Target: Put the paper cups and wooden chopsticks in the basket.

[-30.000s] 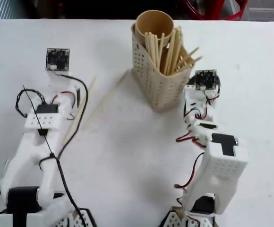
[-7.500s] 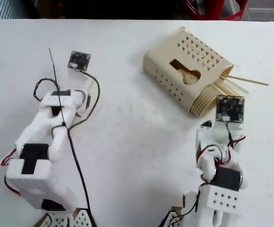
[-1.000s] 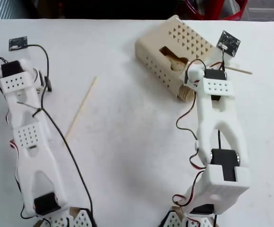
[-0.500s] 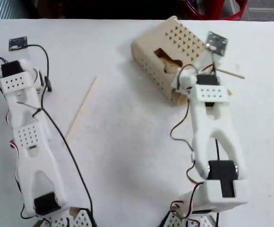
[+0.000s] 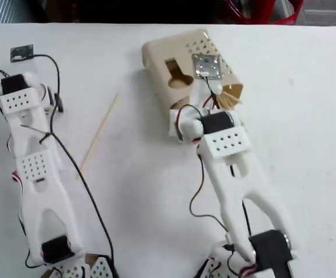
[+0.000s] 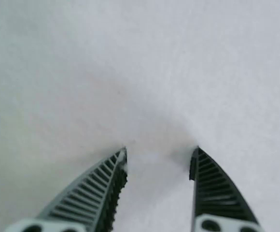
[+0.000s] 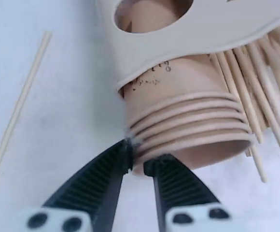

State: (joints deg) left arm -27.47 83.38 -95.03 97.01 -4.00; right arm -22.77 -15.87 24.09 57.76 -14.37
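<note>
Pinching paper cups (image 7: 188, 125) at rim, right gripper (image 7: 140, 162).

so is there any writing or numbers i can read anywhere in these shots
Paper cup: a short line of small dark print on its side, just past the basket's edge, in the right wrist view. It is too blurred to read.
Basket, chopsticks, table: no words, numbers or signs on them.
</note>
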